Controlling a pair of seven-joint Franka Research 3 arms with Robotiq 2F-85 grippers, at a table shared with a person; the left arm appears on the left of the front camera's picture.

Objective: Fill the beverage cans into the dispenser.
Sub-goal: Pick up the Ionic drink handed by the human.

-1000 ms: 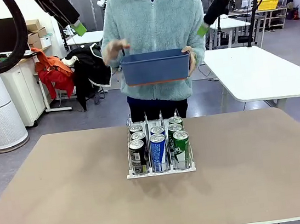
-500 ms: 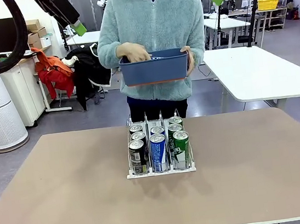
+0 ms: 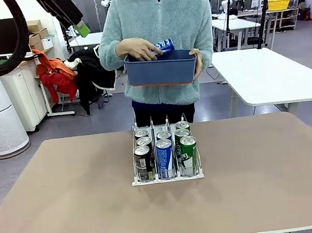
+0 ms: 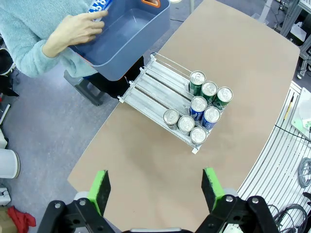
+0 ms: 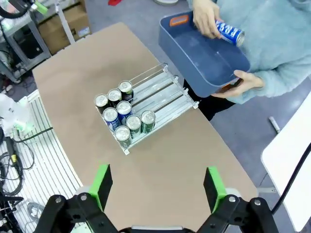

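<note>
**A person takes a blue can from the bin; both grippers wait, open and empty**

The step in hand belongs to the person. At the far side of the worktop, the person holds a dark blue bin and one hand lifts a blue can out of it. The can lies almost flat in the fingers, just above the rim of the bin.

The dispenser stands in the middle of the worktop. It already holds eight cans, all pushed to the end nearer the robot. There are three black in one outer lane, three green in the other and two blue in the middle lane. I judge that the blue can is meant for the middle lane, whose far end is free. The next move calls for bringing the can over that end, setting it upright between the thin dividers and letting it go.

The left gripper is high above the worktop with its jaws wide apart. It holds nothing and touches nothing. The right gripper is the same: wide, empty and well above the dispenser.
</note>
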